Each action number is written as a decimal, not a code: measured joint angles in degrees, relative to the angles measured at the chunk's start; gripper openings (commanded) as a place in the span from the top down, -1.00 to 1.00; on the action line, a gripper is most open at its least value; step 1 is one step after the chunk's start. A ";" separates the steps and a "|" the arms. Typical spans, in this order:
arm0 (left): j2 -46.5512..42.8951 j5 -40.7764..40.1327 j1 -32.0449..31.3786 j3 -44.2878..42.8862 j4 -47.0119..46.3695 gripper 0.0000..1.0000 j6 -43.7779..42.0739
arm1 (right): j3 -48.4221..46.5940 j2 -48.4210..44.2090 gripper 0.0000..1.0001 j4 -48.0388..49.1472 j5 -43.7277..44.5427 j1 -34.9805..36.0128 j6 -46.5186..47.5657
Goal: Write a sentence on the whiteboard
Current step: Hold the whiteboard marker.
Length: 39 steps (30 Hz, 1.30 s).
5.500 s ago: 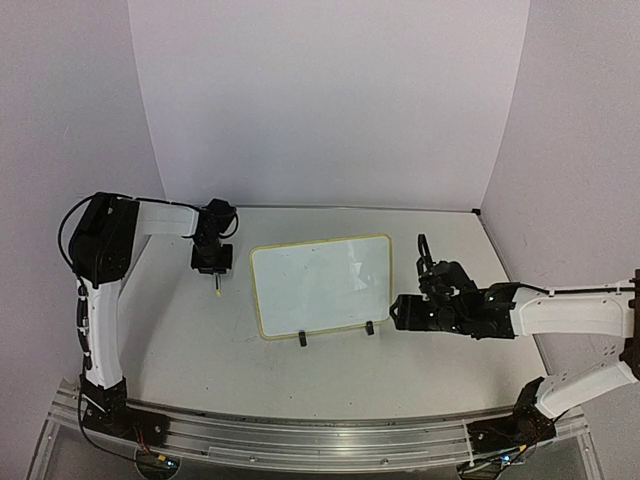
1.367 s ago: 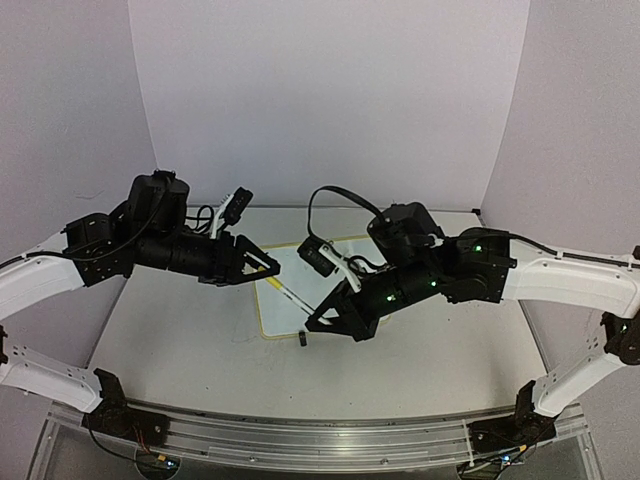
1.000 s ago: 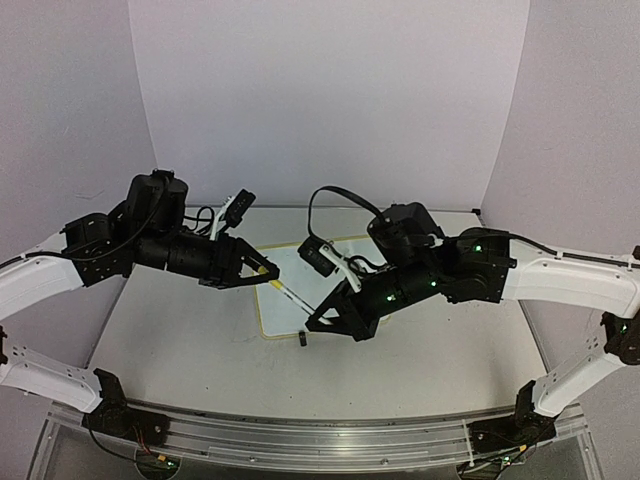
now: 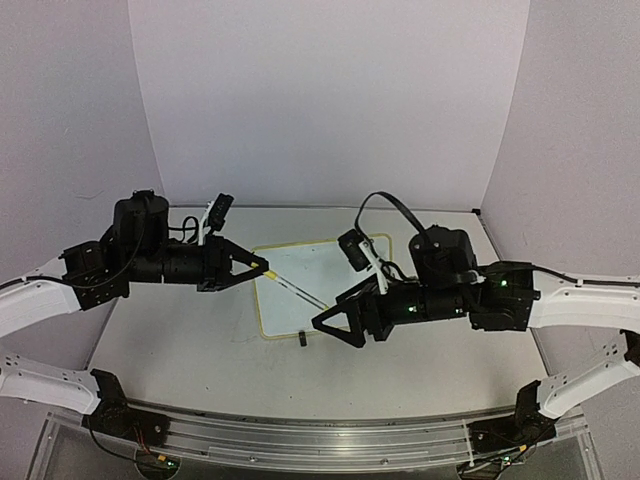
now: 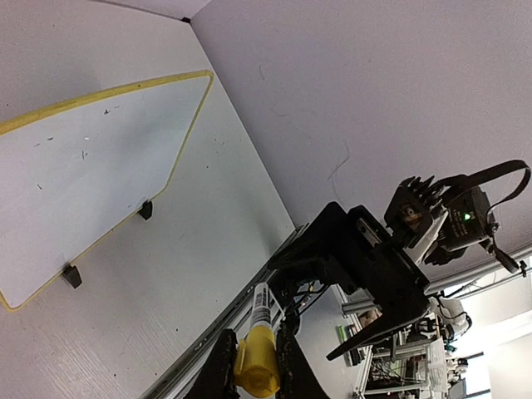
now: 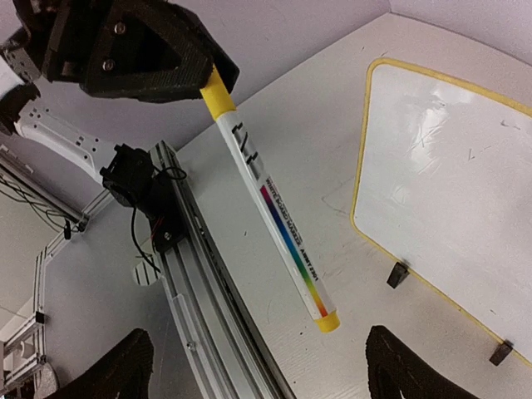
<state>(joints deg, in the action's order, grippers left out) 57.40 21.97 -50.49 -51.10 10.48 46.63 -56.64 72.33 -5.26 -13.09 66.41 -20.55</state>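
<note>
Top external: marker (image 4: 295,289) above whiteboard (image 4: 283,318)

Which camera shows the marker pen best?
The right wrist view: the marker shows full length, yellow ends and rainbow label, held at one end by the left gripper. The top external view shows a thin sliver; the left wrist view shows just its yellow end and some label.

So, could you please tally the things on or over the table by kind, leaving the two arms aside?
whiteboard: 1
marker: 1
black clip feet: 2
Total: 4
</note>
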 measured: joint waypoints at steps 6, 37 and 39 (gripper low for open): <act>-1.63 -2.12 0.30 4.77 -13.21 1.00 4.49 | 10.61 -2.79 -0.70 21.70 4.40 0.00 -10.89; -2.79 0.71 0.44 9.63 -29.97 1.00 10.29 | 8.35 7.44 -0.16 52.57 0.14 -0.28 -20.71; -2.79 1.05 0.61 9.63 -30.01 1.00 10.31 | 8.31 7.51 -0.23 52.61 0.12 -0.28 -20.82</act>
<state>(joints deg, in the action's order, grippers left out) 54.61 23.02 -49.88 -41.47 -19.53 56.95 -48.33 79.85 47.35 -12.97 66.13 -41.37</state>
